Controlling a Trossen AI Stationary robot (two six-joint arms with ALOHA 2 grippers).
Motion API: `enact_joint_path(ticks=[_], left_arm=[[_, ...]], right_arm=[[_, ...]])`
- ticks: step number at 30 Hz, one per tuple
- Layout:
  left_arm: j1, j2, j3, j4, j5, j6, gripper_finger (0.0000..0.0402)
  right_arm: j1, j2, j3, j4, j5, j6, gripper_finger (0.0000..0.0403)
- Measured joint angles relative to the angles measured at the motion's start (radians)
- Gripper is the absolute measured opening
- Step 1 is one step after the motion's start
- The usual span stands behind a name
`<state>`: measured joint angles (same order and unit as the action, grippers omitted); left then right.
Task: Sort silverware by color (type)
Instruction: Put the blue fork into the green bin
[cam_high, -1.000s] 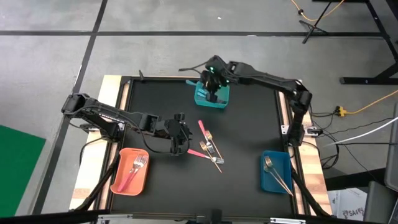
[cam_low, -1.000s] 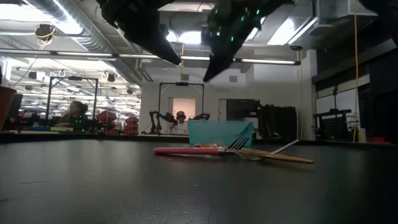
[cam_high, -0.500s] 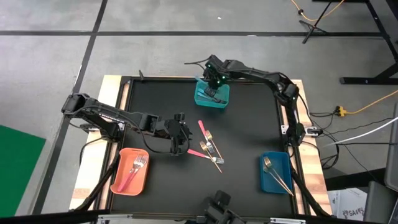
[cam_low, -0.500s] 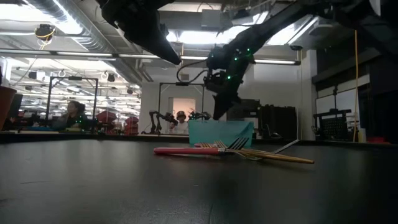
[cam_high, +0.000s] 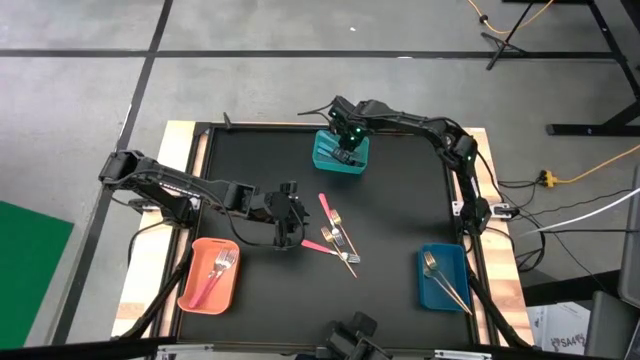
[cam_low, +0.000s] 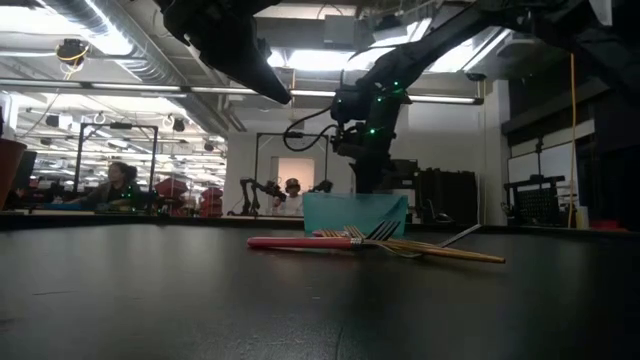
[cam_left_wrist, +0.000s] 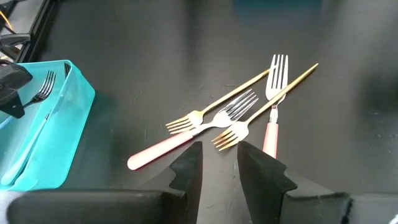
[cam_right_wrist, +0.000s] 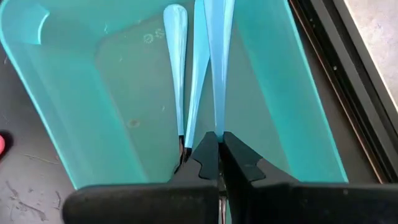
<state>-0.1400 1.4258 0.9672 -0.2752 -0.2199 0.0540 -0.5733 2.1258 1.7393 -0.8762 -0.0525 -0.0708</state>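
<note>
While pinching a light-blue fork (cam_right_wrist: 219, 74), right end effector (cam_right_wrist: 214, 155) over teal bin (cam_right_wrist: 74, 118).

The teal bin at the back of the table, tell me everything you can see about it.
The teal bin is a rectangular, translucent plastic tub with raised walls, standing at the table's far edge. Inside lie light-blue-handled utensils lengthwise on its floor; the left wrist view shows one is a fork with a dark metal head. The right gripper, shut, hangs over it, its fingertips down among the handles. No other loose silverware touches it.
</note>
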Motion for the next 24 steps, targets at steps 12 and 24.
enact_joint_path(ticks=[12, 24], left_arm=[[0.0, 0.0, 0.0, 0.0, 0.0, -0.001, 0.0095], [0.0, 0.0, 0.0, 0.0, 0.0, -0.001, 0.0095]], right_arm=[[0.018, 0.0, 0.0, 0.005, 0.008, -0.004, 0.0001], [0.018, 0.0, 0.0, 0.007, 0.008, -0.005, 0.0069]])
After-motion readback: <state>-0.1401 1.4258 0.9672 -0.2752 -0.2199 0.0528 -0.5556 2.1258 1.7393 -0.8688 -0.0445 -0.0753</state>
